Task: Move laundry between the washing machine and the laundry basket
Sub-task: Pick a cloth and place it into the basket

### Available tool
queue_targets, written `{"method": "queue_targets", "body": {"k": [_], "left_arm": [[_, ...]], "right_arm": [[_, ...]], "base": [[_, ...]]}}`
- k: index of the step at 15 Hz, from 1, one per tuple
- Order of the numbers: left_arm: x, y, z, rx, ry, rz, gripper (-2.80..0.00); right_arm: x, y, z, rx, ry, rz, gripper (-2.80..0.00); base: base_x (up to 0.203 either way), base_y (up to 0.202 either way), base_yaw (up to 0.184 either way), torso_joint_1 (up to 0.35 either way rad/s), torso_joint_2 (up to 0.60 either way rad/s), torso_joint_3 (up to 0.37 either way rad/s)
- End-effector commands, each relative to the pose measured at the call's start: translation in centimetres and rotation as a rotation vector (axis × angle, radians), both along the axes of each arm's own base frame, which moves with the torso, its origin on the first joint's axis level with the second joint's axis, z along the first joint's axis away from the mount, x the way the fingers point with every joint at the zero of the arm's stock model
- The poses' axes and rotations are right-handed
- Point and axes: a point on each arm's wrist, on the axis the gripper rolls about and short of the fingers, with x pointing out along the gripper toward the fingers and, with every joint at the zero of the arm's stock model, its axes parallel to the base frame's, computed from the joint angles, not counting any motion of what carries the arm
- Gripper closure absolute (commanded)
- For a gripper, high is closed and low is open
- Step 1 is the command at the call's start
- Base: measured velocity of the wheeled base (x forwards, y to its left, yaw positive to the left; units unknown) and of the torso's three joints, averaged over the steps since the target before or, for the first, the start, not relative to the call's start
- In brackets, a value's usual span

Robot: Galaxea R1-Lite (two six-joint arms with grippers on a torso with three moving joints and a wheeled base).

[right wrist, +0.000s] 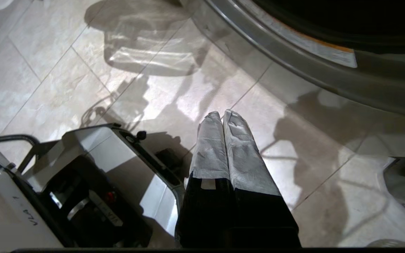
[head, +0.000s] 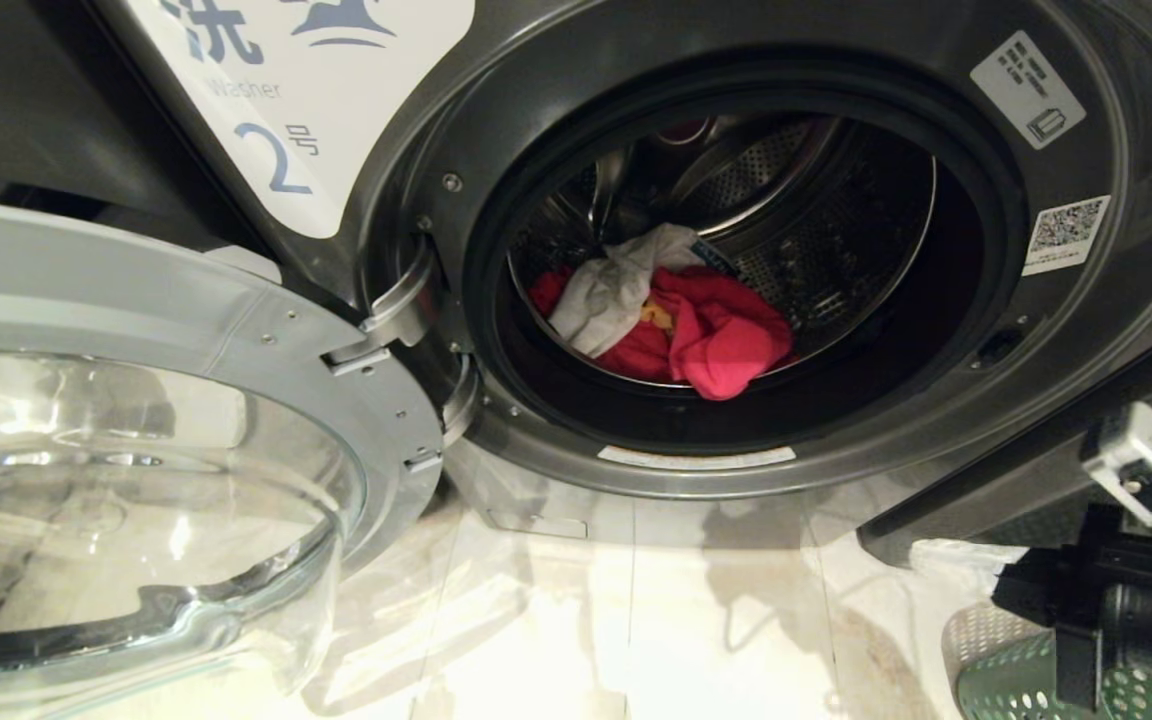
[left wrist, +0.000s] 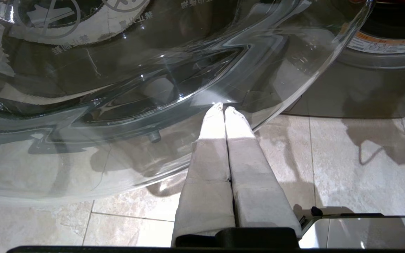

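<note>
Your right pincer is closed with nothing between its wrapped fingers, which press together over the tiled floor at the middle of the right wrist view, below the grey rim of the washing machine in the upper right. Your left pincer is closed and empty as well, its tips just under the curved glass of the open door. In the head view the door fills the left half, the drum opening sits centre right, and the laundry lies low inside it: a red garment with a white cloth draped over its left side. You see the green perforated laundry basket at the lower right corner, beside the right arm.
</note>
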Motion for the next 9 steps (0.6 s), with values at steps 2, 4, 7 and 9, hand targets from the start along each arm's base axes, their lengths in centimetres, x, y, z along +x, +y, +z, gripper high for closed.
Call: {"method": "queue_targets", "body": {"k": [2,4,7,9], "left_arm": [[0.0,0.0,0.0,0.000,0.002,0.000,0.00],[0.0,0.0,0.0,0.000,0.002,0.000,0.00],[0.0,0.0,0.0,0.000,0.002,0.000,0.00],[0.0,0.0,0.0,0.000,0.002,0.000,0.00]], "right_arm": [[1.5,2.6,-0.9,-0.058,0.051,0.002,0.00],[2.2,4.7,-0.7,-0.060,0.067,-0.011,0.00],[4.1,7.9,-0.1,-0.011,0.106,-0.034,0.00],[5.5,9.1,-0.9,-0.015,0.149,-0.043,0.00]], "base": [[0.000,0.000,0.000,0.000,0.00,0.000],[0.000,0.000,0.000,0.000,0.00,0.000],[0.000,0.000,0.000,0.000,0.00,0.000],[0.000,0.000,0.000,0.000,0.00,0.000]]}}
